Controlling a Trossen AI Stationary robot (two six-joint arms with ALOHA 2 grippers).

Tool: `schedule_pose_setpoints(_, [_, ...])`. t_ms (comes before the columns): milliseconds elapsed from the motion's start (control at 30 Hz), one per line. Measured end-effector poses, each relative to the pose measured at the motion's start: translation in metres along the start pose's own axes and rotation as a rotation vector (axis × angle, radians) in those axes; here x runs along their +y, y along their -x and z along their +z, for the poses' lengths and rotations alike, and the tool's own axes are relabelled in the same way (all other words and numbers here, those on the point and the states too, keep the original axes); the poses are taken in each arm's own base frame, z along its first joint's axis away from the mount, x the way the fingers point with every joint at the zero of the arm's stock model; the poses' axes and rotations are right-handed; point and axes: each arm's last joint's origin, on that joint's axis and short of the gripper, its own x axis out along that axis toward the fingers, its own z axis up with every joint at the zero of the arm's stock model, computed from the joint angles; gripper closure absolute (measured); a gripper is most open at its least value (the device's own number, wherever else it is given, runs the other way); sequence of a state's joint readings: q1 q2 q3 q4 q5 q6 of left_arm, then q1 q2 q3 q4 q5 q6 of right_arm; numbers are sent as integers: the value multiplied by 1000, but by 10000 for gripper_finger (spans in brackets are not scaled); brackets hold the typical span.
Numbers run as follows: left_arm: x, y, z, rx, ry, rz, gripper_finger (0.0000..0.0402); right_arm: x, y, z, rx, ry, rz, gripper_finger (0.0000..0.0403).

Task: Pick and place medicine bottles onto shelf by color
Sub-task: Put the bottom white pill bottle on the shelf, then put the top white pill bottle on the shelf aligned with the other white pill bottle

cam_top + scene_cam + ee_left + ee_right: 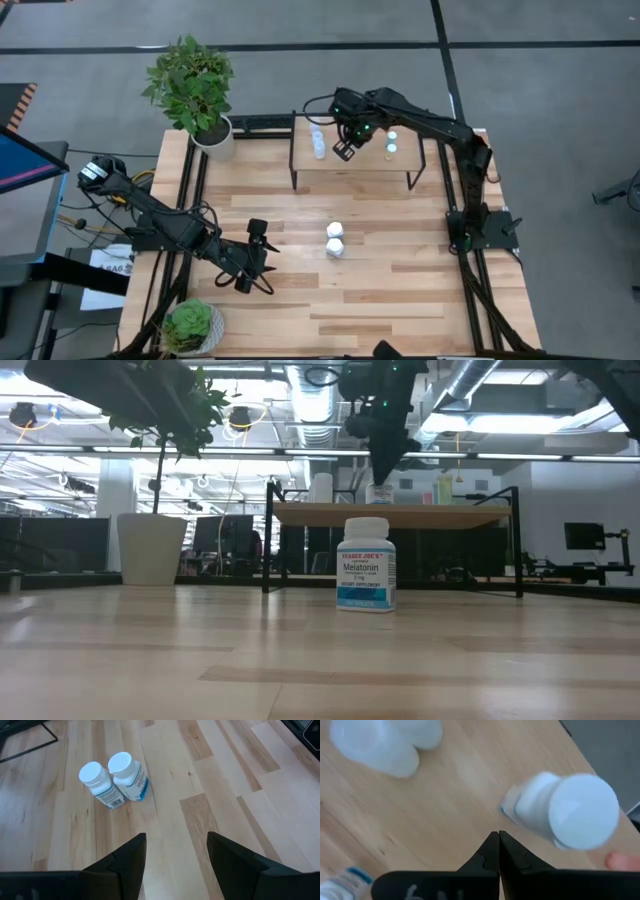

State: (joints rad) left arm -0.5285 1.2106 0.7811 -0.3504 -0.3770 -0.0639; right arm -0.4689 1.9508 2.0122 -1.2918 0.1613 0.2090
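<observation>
Starting at the table's left, a tall plant in a white pot stands at the far corner and a small plant at the near one. Between them the left gripper hovers low over the bare wood, fingers half open and holding nothing. Just beyond it, mid-table, two white bottles stand touching, nothing between them and that gripper. Farther back sits the shelf; pale bottles stand at its left end. The right gripper hangs over the shelf's middle, fingertips pressed together and empty, a white-capped bottle just beside them. Small bottles stand toward the shelf's right.
</observation>
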Motion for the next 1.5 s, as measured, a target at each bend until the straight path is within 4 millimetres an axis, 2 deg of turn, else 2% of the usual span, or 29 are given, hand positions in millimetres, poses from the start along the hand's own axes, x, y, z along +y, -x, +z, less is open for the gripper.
schedule_pose_setpoints(167, [0, 0, 0, -1, 0, 0, 203, -2, -15, -2, 22, -8, -9, 383])
schedule_pose_setpoints(733, [0, 0, 0, -1, -15, 0, 203, -5, -12, 4, -40, -22, -48, 385])
schedule_pose_setpoints(900, [0, 0, 0, -1, 3, 0, 203, 7, -9, 1, -41, 6, -12, 384])
schedule_pose_setpoints(1033, [0, 0, 0, -1, 6, 0, 203, 27, 9, -9, -37, 37, 113, 380])
schedule_pose_setpoints(1100, [0, 0, 0, -1, 7, 0, 203, 40, 21, -19, -21, 106, 156, 378])
schedule_pose_setpoints(1233, [0, 0, 0, -2, 12, 3, 203, 61, 49, -47, 38, 324, 199, 376])
schedule_pose_setpoints(1500, [0, 0, 1, -6, 14, 4, 203, 94, 102, -92, -1, 499, 272, 361])
